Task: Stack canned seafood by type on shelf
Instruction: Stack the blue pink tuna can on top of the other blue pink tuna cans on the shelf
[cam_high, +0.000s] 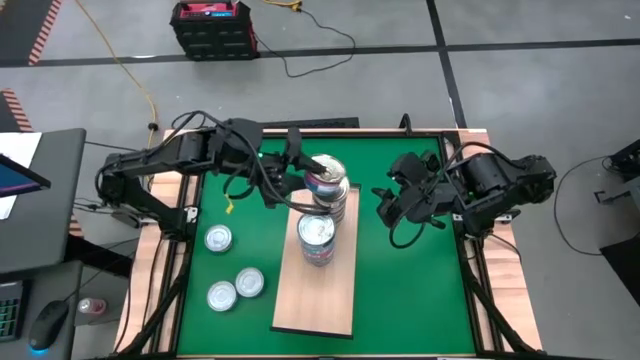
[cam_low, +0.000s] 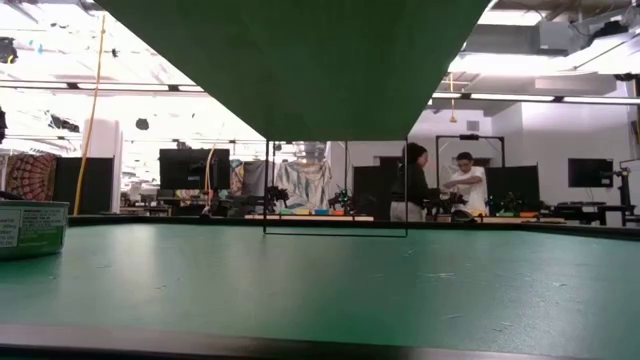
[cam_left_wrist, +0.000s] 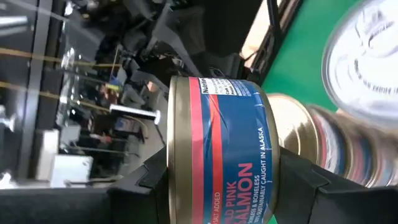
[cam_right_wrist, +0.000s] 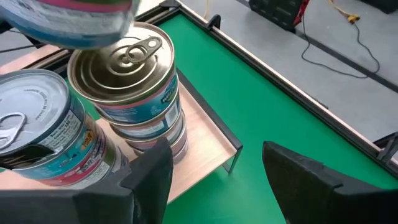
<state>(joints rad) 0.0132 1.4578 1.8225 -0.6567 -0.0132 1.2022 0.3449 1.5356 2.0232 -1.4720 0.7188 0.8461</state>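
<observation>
Left wrist view: left end effector (cam_left_wrist: 224, 180) grips salmon can (cam_left_wrist: 214, 149).

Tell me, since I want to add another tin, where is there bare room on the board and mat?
The pale wooden shelf board is bare at its near end, below the silver-topped can stack. The green mat right of the board is open too. Crowded: the board's far end, where the left gripper holds a salmon can over the gold-topped stack.

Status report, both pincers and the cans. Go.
Left pincer shut on salmon can, above gold-topped stack on shelf. Right pincer open, empty, beside stacks. Three cans loose on mat.
</observation>
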